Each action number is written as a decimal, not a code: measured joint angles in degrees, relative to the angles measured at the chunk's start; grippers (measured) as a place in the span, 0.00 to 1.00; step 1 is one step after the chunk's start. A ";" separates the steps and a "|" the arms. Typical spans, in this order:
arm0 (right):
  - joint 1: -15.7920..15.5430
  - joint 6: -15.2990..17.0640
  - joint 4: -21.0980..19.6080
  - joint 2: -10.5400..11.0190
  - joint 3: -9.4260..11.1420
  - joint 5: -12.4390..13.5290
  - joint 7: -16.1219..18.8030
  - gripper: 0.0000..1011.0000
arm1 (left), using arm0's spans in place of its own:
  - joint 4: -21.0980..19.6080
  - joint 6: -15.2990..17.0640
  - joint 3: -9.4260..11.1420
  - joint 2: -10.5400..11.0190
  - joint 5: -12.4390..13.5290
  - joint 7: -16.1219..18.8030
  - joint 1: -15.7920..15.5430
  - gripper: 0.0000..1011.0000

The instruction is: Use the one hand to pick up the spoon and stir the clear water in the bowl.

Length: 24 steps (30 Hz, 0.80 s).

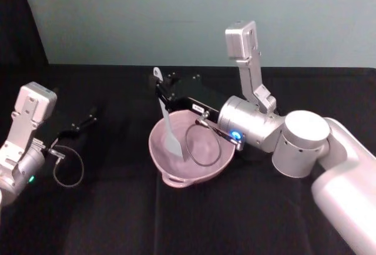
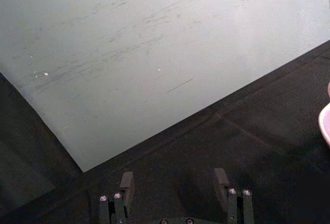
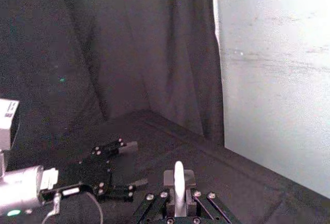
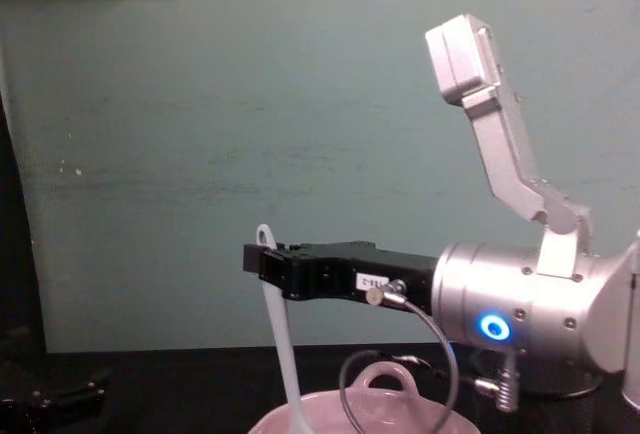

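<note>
The right tool [image 1: 161,96] is reaching in from the right side, hanging above the far rim of the bowl [image 1: 154,149], with the blue ring on its wrist lit up. Its fingers are pinched tight on the upper part of the spoon [image 1: 167,123] handle. The right wrist view shows the white spoon [image 3: 178,180] handle squeezed between the two pads, and the chest view shows the right tool [image 4: 262,259] lying roughly level, with the holed end of the spoon [image 4: 280,344] poking up just above it.

The spoon leans a little, and its flat head is down inside the bowl, on the bowl's left half. The bowl sits about mid-desk [image 1: 117,220] on the black cloth, its small loop handle on the rim nearest the robot. The water [image 1: 200,146] is hard to make out; the bottom just looks pale and glossy. A loop of black cable [image 1: 191,152] from the right wrist hangs over the bowl.

The left tool [image 1: 88,117] is off to the left, well away from the bowl. Seen from its own wrist, the left tool [image 2: 174,182] has its fingers spread wide with nothing between them, and a sliver of the bowl [image 2: 326,123] shows at the edge.
</note>
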 joint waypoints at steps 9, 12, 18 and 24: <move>3.55 -2.02 6.36 -2.51 1.08 0.38 0.36 0.12 | 0.00 0.00 0.00 0.00 0.00 0.00 0.00 1.00; 4.00 -2.64 7.35 -2.64 1.91 0.66 0.36 0.12 | 0.00 0.00 0.00 0.00 0.00 0.00 0.00 1.00; 3.60 -3.15 7.27 -1.77 3.44 1.13 0.13 0.12 | 0.00 0.00 0.00 0.00 0.00 0.00 0.00 1.00; 1.73 -3.17 5.23 -0.08 4.81 1.60 -0.56 0.12 | 0.00 0.00 0.00 0.00 0.00 0.00 0.00 1.00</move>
